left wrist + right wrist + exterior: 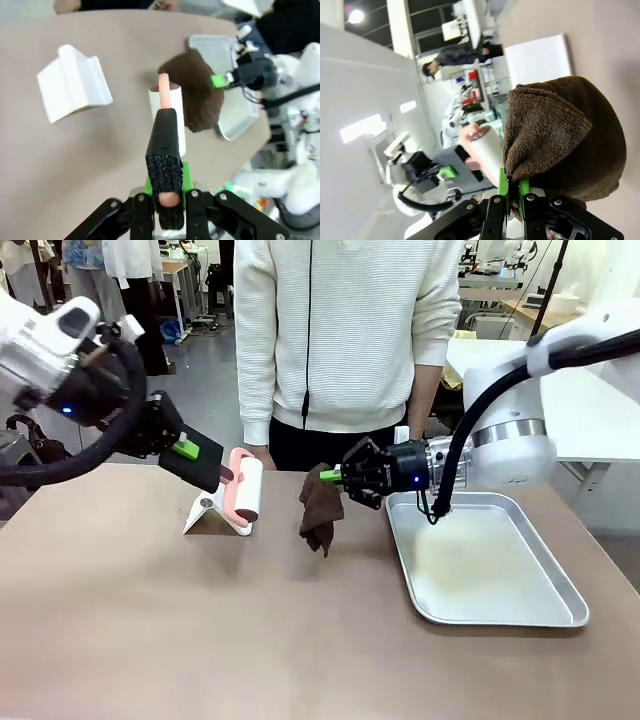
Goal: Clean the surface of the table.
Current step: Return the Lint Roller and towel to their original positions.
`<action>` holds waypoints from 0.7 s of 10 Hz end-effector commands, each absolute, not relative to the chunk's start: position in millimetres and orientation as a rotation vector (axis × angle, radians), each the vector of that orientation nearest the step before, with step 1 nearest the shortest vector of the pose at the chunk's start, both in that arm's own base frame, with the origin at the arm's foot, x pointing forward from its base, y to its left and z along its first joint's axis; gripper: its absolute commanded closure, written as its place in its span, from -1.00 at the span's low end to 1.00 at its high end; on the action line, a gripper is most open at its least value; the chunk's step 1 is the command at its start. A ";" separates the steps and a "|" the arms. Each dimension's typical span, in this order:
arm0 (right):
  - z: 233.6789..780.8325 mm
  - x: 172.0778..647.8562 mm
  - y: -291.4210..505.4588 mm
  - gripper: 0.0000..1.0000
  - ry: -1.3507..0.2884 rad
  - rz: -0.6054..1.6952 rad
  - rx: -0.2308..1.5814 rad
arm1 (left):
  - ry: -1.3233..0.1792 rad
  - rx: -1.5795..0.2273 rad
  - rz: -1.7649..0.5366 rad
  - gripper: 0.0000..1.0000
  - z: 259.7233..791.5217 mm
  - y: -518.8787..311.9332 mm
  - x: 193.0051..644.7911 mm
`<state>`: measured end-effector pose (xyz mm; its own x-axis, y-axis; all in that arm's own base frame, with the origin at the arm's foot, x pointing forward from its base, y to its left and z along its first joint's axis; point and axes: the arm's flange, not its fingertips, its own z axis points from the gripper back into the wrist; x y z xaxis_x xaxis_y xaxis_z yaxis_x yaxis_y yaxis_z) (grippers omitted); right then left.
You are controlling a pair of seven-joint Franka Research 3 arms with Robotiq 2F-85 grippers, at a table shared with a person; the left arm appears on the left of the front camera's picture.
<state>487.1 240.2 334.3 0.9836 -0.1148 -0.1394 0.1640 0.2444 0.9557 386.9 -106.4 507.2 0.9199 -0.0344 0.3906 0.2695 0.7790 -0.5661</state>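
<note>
Brownish table (pixel 200 640) top fills the foreground of the front view and runs wide under everything else, bare near the camera. Left gripper (pixel 200 462) comes in from the left, jaws clamped on the black handle of a lint roller (pixel 245 487); the left wrist view shows the green pads (pixel 185 176) pinching that handle, with the pink stem and white roll pointing away over the table. Roller hangs high over the table, well to the side of a white stand (pixel 215 515) that sits on it. Right gripper (pixel 333 476) reaches across from the right, jaws pressed together on the top edge of a dark brown cloth (pixel 320 508), which droops down with its lower tip at or just above the table. Right wrist view shows the cloth (pixel 565 135) bunched between the green fingers (pixel 503 182). Silver tray (pixel 560 585) lies on the table to the right of the cloth, under the right arm. Person in a white sweater (pixel 345 330) stands at the far edge, one hand (pixel 262 453) just behind the roller.
</note>
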 end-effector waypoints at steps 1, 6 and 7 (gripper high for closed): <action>331.7 503.1 241.1 0.81 0.028 -0.159 1.234 | -0.329 -0.591 -0.053 0.55 508.5 -120.8 415.7; 324.4 525.5 206.2 0.81 -0.027 -0.108 1.061 | -0.219 -0.582 -0.001 0.55 513.2 -127.2 451.7; 325.4 524.9 202.3 0.81 0.062 -0.068 1.083 | -0.178 -0.626 -0.035 0.55 516.2 -123.6 452.0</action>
